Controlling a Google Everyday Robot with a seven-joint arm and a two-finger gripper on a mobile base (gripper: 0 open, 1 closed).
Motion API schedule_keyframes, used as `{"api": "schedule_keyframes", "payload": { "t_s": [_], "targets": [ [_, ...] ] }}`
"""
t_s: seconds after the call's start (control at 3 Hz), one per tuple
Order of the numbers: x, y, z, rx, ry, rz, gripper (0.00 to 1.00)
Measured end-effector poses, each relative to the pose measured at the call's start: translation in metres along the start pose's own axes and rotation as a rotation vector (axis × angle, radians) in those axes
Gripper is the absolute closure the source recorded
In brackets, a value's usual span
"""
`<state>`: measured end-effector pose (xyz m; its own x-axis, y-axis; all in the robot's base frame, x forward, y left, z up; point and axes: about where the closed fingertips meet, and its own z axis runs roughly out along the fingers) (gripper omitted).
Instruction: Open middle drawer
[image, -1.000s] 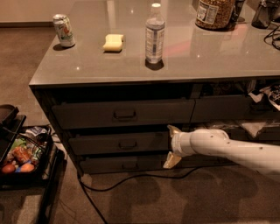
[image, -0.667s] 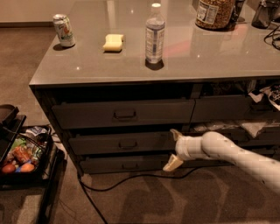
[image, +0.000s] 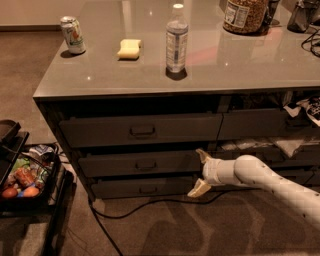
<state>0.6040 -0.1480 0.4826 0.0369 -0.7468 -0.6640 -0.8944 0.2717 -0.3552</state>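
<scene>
Camera view: one gripper (image: 201, 172), splayed, beside one middle drawer (image: 145, 164)

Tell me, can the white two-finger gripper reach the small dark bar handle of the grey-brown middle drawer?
Probably yes: the open gripper hovers by the middle drawer, nothing between it and the handle.

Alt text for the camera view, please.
The robot's white gripper, fingers spread, sits at the right end of the middle drawer, right of its centre handle. A water bottle, soda can and yellow sponge stand on the grey counter above.
</scene>
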Motion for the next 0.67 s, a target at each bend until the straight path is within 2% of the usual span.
{"api": "schedule_keyframes", "payload": {
  "t_s": [0.67],
  "targets": [
    [0.000, 0.000, 0.043, -0.011, -0.021, -0.047, 0.00]
  ]
}}
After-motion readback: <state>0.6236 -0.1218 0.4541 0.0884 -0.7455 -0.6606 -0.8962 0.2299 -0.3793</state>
